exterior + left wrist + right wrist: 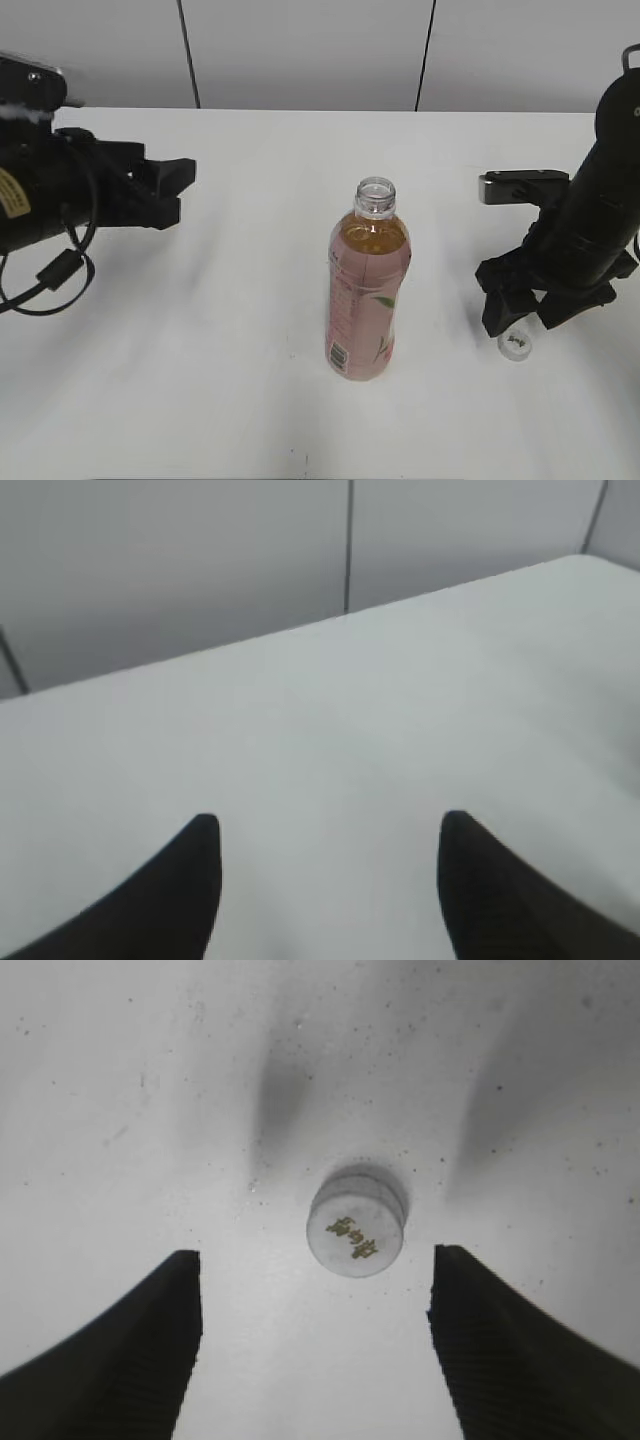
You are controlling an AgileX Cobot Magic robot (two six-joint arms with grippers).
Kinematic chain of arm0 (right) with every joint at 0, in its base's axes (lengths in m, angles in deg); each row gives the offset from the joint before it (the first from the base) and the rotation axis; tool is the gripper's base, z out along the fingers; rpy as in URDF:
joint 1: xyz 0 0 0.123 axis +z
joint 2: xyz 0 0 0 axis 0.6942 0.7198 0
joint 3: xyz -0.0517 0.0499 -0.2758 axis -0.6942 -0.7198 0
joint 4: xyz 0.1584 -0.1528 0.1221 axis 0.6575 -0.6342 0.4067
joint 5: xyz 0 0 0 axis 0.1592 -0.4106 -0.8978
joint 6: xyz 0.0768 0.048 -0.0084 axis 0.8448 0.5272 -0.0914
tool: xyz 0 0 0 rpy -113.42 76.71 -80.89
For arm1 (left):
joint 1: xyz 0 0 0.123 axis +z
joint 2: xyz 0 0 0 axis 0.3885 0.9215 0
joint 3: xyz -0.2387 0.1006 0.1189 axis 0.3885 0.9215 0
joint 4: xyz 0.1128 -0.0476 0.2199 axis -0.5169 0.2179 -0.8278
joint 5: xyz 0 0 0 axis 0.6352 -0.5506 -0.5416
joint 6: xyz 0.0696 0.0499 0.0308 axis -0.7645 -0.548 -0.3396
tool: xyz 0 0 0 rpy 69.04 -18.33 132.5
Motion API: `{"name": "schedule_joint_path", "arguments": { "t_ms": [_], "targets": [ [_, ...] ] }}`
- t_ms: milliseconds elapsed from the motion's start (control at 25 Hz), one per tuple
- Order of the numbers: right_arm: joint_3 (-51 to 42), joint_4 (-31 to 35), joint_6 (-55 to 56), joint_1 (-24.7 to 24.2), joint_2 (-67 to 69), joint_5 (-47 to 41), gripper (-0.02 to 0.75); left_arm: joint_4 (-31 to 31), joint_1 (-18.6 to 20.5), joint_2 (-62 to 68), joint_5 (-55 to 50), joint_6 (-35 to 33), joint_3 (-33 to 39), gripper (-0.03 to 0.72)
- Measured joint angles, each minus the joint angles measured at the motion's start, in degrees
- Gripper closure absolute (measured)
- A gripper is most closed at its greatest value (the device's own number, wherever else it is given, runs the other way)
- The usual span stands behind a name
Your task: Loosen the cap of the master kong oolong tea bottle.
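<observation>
We see the master kong oolong tea bottle [368, 290] upright on the white worktop [230, 330], neck uncapped, amber tea above a pink leaf-printed label with barcode. Its white cap [356, 1226], bearing small dark characters we cannot read, lies just below the right pincer [315, 1345], whose fingers are spread. The left pincer [325, 880], also released, is well apart.

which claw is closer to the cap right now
Right. The right claw hangs open just above the cap, which lies on the table right of the bottle. The left claw is open, far across the table.
</observation>
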Motion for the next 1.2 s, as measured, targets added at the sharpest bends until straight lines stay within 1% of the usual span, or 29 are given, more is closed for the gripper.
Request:
{"name": "schedule_joint_path", "arguments": {
  "t_ms": [200, 360, 560, 680, 800, 920, 1040, 1200],
  "targets": [
    [0.0, 0.82, 0.0, 0.0, 0.0, 0.0, 0.203, 1.22, 3.54, -2.06, -18.09, 6.7, -1.8, 0.272],
    [0.0, 1.0, 0.15, 0.0, -1.45, -0.74, 0.203, 3.14, 4.94, -4.34, -27.59, 9.35, -4.16, 0.274],
    [0.0, 1.18, 1.06, 0.0, -6.13, -3.81, 0.203, 5.75, 4.97, -8.37, -39.26, 9.82, -7.67, 0.275],
    [-0.04, 1.18, 1.32, 0.0, -9.25, -6.91, 0.203, 8.34, 4.97, -11.93, -45.66, 9.81, -8.01, 0.275],
    [-0.44, 1.12, 1.36, 0.0, -13.59, -9.69, 0.203, 9.05, 4.97, -16.9, -51.99, 9.81, -8.01, 0.275],
    [-2.9, 0.73, 1.88, 0.0, -20.38, -11.7, 0.203, 9.29, 4.97, -22.74, -60.09, 9.81, -8.01, 0.275],
    [-5.95, -1.17, 3.43, 0.0, -27.54, -13.31, 0.203, 9.85, 4.97, -29.72, -67.79, 9.64, -8.01, 0.278],
    [-10.1, -3.43, 5.2, 0.0, -36.27, -14.37, 0.203, 9.86, 4.97, -40.2, -78.4, 7.57, -8.01, 0.279]
  ]
}}
